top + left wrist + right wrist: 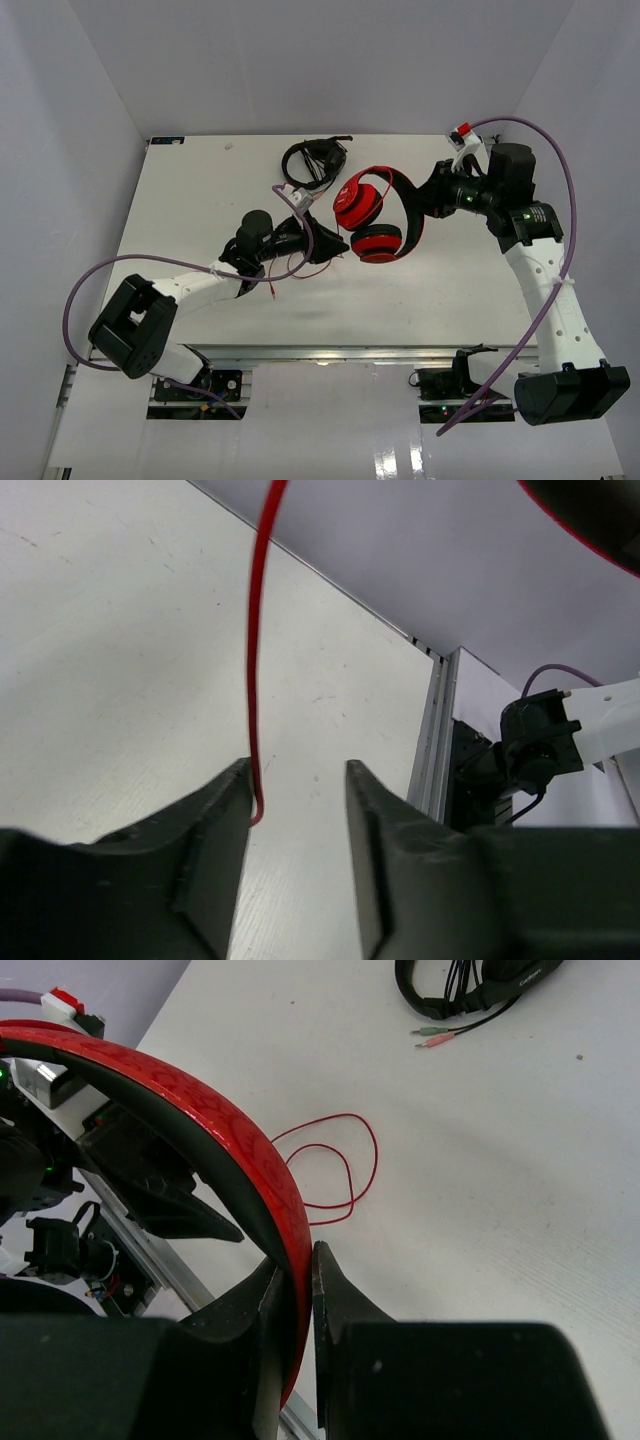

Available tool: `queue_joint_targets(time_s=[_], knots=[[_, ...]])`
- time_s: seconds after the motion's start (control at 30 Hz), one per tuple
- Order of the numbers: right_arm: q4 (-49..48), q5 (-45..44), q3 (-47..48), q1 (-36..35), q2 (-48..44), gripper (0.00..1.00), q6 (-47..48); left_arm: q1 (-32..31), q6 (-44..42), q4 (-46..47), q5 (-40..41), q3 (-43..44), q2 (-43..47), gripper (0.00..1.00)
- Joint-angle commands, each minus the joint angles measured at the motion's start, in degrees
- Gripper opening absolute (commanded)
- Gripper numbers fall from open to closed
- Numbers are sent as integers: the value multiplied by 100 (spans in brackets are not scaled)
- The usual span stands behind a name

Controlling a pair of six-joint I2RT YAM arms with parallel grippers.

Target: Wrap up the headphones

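The red headphones (375,215) hang above the table's middle, their two round earcups close together. My right gripper (428,200) is shut on their red headband (240,1150), with the band pinched between the fingers of that gripper (298,1260). The thin red cable (254,660) drops down past the inner face of the left finger of my left gripper (298,770), which is open and not clamping it. In the top view my left gripper (320,243) is just left of the earcups. Loose cable loops lie on the table (345,1165).
Smaller black headphones (312,160) with a coiled cable lie at the back of the white table (200,200); they also show in the right wrist view (470,990). The table's metal front rail (432,730) and the arm bases are close by.
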State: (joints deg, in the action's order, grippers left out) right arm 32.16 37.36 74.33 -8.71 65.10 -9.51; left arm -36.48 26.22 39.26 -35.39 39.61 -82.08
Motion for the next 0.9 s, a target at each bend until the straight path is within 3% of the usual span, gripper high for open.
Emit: queue_joint_targets(time_s=[0.0,0.13,0.43,0.57,0.73,0.87], knots=[[-447,315,375,43,-95,8,-324,-75,-229,186,9,-129,273,60],[-462,325,444,59,-85,8,-314,-87,-621,104,218,-338,716,77],[-489,415,598,89,-50,8,-334,-87,-1888,-147,905,-1039,1353,90],[-571,536,618,89,-50,8,-399,-87,-2335,-160,1179,-1145,1153,92],[-632,527,688,89,-33,8,-507,-78,-2912,511,1569,-1359,632,98],[-659,554,742,89,-15,8,-570,-87,-3243,506,1506,-1129,103,98]])
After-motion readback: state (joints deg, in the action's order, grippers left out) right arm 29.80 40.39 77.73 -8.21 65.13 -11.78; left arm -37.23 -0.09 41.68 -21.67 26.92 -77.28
